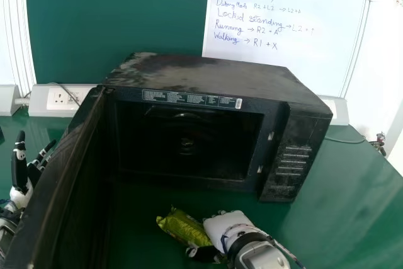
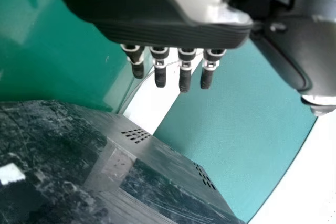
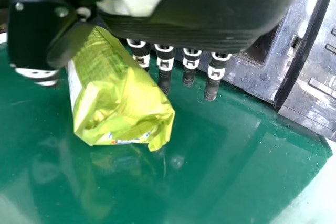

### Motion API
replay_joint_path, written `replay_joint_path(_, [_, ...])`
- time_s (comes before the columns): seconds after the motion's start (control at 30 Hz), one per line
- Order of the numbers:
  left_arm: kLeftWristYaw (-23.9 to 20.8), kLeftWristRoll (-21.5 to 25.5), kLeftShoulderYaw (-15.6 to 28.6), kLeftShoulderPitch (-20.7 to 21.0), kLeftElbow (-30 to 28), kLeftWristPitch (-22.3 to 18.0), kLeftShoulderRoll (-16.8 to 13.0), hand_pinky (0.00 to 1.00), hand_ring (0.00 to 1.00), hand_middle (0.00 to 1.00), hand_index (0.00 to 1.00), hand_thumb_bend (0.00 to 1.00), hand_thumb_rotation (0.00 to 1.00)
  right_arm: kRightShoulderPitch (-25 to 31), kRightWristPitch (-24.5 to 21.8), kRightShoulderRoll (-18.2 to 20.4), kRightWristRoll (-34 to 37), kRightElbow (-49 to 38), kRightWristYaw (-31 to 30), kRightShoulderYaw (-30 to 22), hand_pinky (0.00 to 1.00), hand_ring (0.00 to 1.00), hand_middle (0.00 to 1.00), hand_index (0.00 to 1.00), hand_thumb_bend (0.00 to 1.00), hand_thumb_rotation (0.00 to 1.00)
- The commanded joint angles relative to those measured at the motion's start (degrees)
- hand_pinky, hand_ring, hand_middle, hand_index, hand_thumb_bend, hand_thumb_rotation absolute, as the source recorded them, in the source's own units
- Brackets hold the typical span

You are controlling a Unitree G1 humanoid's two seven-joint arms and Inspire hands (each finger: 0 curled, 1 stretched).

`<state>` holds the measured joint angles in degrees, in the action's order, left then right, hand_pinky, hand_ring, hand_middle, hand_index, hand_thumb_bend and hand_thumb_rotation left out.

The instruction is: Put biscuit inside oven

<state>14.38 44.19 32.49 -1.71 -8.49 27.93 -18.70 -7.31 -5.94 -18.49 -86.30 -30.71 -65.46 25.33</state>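
The black oven (image 1: 217, 77) stands on the table with its door (image 1: 60, 174) swung wide toward the robot's left. In front of its cavity (image 1: 189, 143) lies a yellow-green biscuit packet (image 1: 182, 226). My right hand (image 1: 230, 228) is at the packet's right end. In the right wrist view, the packet (image 3: 121, 93) lies between the thumb and the straight fingers of my right hand (image 3: 205, 14); whether they press on it I cannot tell. My left hand (image 1: 22, 177) is open beyond the door's outer side. Straight fingers also show on my left hand (image 2: 173, 30) in the left wrist view.
The open door stands between my left hand and the packet. The oven's control panel (image 1: 293, 162) is on its right side. Wall sockets (image 1: 63, 99) and a whiteboard (image 1: 283, 36) are behind the green table (image 1: 340, 218). A cable runs along the table behind the oven's right side.
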Motion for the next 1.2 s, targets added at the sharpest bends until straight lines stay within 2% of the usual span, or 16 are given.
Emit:
replay_joint_path(0.0, [0.22,0.77,0.19,-0.02,-0.52,0.21,-0.09,0.66,0.72,0.75,0.74,0.72,0.00,1.62,0.57,-0.09,-0.37,1.89,0.23,0.56,0.88,0.92,0.93,0.91,0.72,0.25])
replay_joint_path(0.23, [0.69,0.74,0.13,0.05,-0.45,-0.12,-0.07,0.67,0.72,0.75,0.74,0.72,0.00,3.70,-0.22,1.04,-1.25,3.57,5.02,0.71,0.85,0.90,0.92,0.89,0.68,0.23])
replay_joint_path(0.4, [0.12,0.61,0.09,-0.05,-0.94,0.09,0.08,0.67,0.72,0.75,0.73,0.71,0.00,5.38,-0.30,1.28,-3.58,3.42,9.08,1.46,0.75,0.85,0.88,0.84,0.67,0.21])
replay_joint_path(0.57, [0.16,0.72,0.11,0.05,-0.74,0.12,0.03,0.66,0.72,0.75,0.74,0.71,0.00,6.25,-0.29,2.38,-10.85,3.70,8.85,3.75,0.68,0.82,0.86,0.84,0.69,0.23])
replay_joint_path(0.7, [0.25,0.82,0.05,0.02,-0.84,0.23,-0.09,0.67,0.72,0.75,0.74,0.71,0.00,7.28,-0.51,3.95,-13.53,3.90,8.94,4.39,0.61,0.80,0.85,0.84,0.71,0.22])
replay_joint_path(0.8, [-0.23,0.76,-0.04,-0.03,-1.06,0.16,0.02,0.66,0.72,0.75,0.74,0.71,0.00,7.29,0.98,3.21,-15.41,4.23,9.74,5.25,0.61,0.78,0.84,0.84,0.73,0.23])
replay_joint_path(0.87, [-0.66,1.02,0.02,-0.01,-1.24,0.39,0.20,0.66,0.72,0.74,0.73,0.72,0.00,7.47,1.73,2.88,-16.55,4.54,10.34,5.74,0.64,0.78,0.84,0.84,0.74,0.26])
replay_joint_path(1.17, [-0.67,1.13,-0.22,-0.03,-1.22,0.24,0.15,0.66,0.72,0.74,0.73,0.73,0.00,8.51,2.00,3.79,-17.17,5.67,10.72,5.67,0.73,0.83,0.87,0.86,0.73,0.26])
